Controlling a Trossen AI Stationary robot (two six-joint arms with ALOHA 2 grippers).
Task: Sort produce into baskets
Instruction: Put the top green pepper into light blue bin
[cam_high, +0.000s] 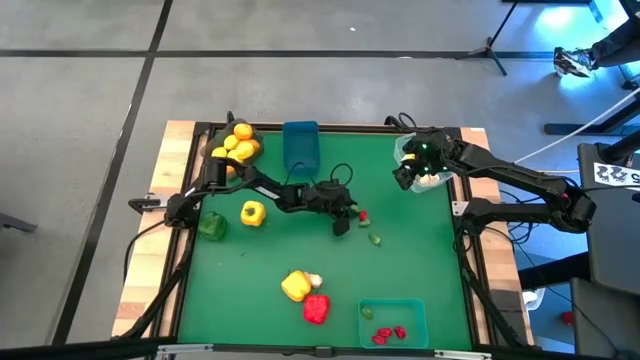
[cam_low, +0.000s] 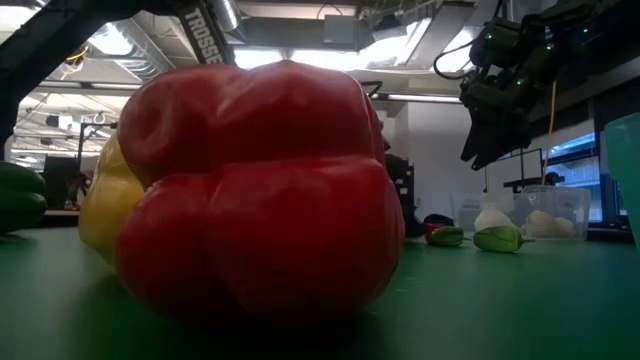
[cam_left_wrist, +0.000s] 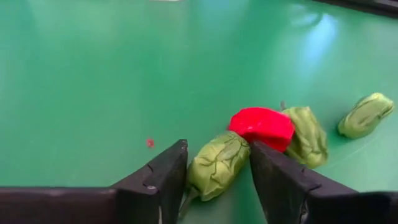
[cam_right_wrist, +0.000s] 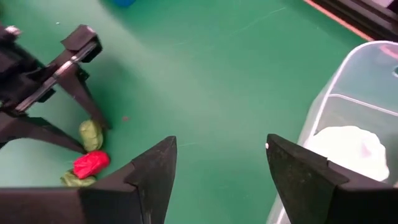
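Note:
My left gripper (cam_high: 346, 213) (cam_left_wrist: 219, 152) reaches low over the middle of the green table. Its two fingers are closed against a small green bit (cam_left_wrist: 216, 167). Just beyond lie a red bit (cam_left_wrist: 261, 127) and two more green bits (cam_left_wrist: 306, 135) (cam_left_wrist: 365, 115). My right gripper (cam_high: 408, 172) (cam_right_wrist: 221, 168) hangs open and holds nothing, above the table beside the clear basket (cam_right_wrist: 354, 93), which holds white pieces (cam_right_wrist: 348, 146). The dark grey basket (cam_high: 222, 138) holds yellow-orange fruits. The blue basket (cam_high: 300, 145) stands beside it. The teal basket (cam_high: 393, 305) holds red bits. My left gripper pinches the green bit by its two long sides (cam_left_wrist: 198, 171) between its two fingers. The fingers (cam_left_wrist: 165, 180) slant down from the table's left and lie along the bit. The bit rests on the table, its far end against the red bit.
A yellow pepper (cam_high: 253, 212) and a green pepper (cam_high: 211, 227) lie at the left. Another yellow pepper (cam_high: 295, 287), a white piece (cam_high: 315, 281) and a red pepper (cam_high: 316, 308) lie near the front. Open table stretches between the bits and the teal basket.

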